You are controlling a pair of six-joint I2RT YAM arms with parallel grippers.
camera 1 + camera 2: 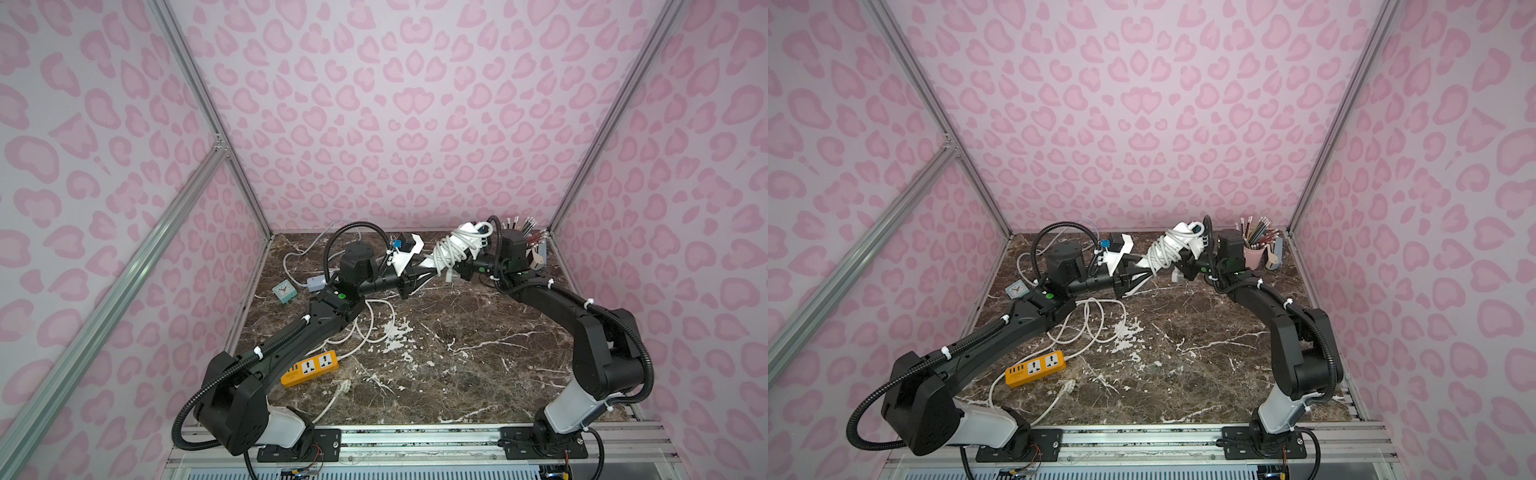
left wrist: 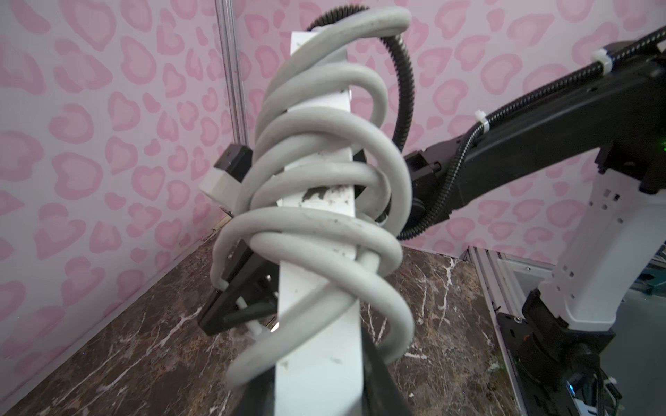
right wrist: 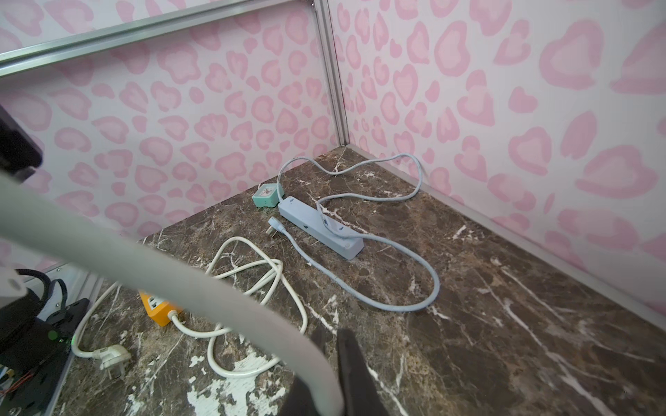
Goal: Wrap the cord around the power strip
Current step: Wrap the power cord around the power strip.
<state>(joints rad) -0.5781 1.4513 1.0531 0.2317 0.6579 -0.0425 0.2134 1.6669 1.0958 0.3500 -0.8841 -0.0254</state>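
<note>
1. the marbled surface [image 1: 478,353] lies below both arms.
2. the white power strip [image 2: 317,324] hangs tilted in the air over the surface's far part.
3. the grey cord [image 2: 324,230] coils around the power strip in several loops.
4. the left fingers [image 2: 382,378] are clamped on the power strip's lower end.
5. the right fingers [image 3: 355,367] are clamped on the cord.

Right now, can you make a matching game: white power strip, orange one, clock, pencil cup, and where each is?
1 white power strip
2 orange power strip
3 clock
4 pencil cup

A near the left arm's base
B far right corner
C up in the air, cord coiled round it
D beside the pale blue power strip

Pairs: 1-C, 2-A, 3-D, 4-B
</note>
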